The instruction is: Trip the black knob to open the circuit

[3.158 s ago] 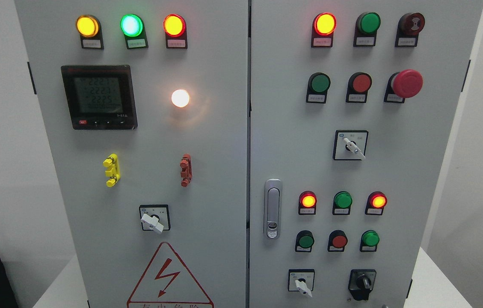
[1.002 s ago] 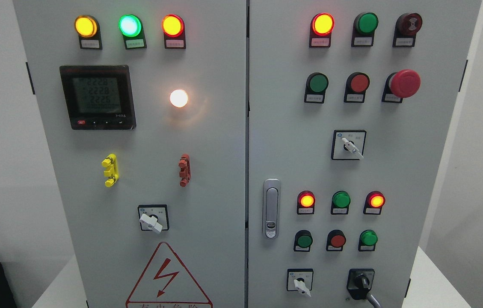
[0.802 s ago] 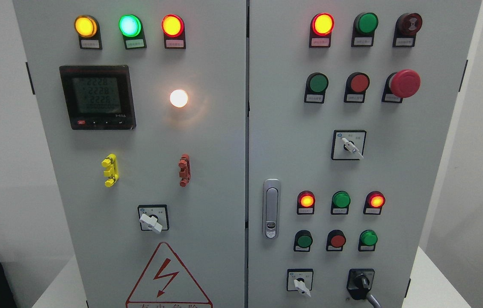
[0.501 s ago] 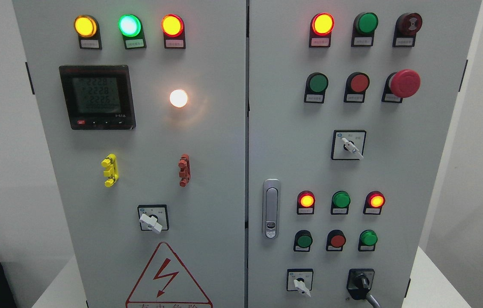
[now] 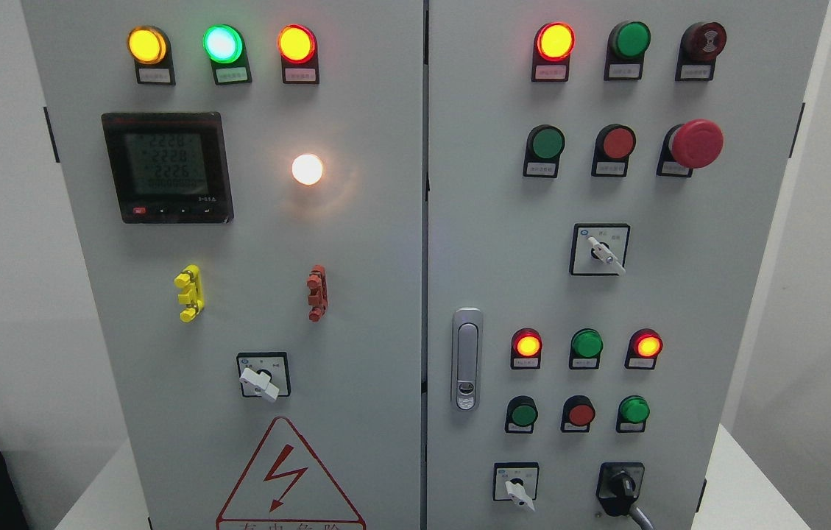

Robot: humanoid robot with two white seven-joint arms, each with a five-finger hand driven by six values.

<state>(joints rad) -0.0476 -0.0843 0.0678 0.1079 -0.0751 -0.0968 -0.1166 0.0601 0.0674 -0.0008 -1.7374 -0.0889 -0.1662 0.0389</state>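
Right hand is seen only as a grey tip at the bottom edge; its grasp cannot be told. Black knob is touched just above it, up-left.

A white table carries the grey control cabinet.

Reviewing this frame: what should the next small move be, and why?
Probably keep turning the black knob at the right door's bottom. A grey fingertip touches it from below; the hand is otherwise out of frame. The knob sits tilted, and the red lamps are lit, so the trip looks unfinished.
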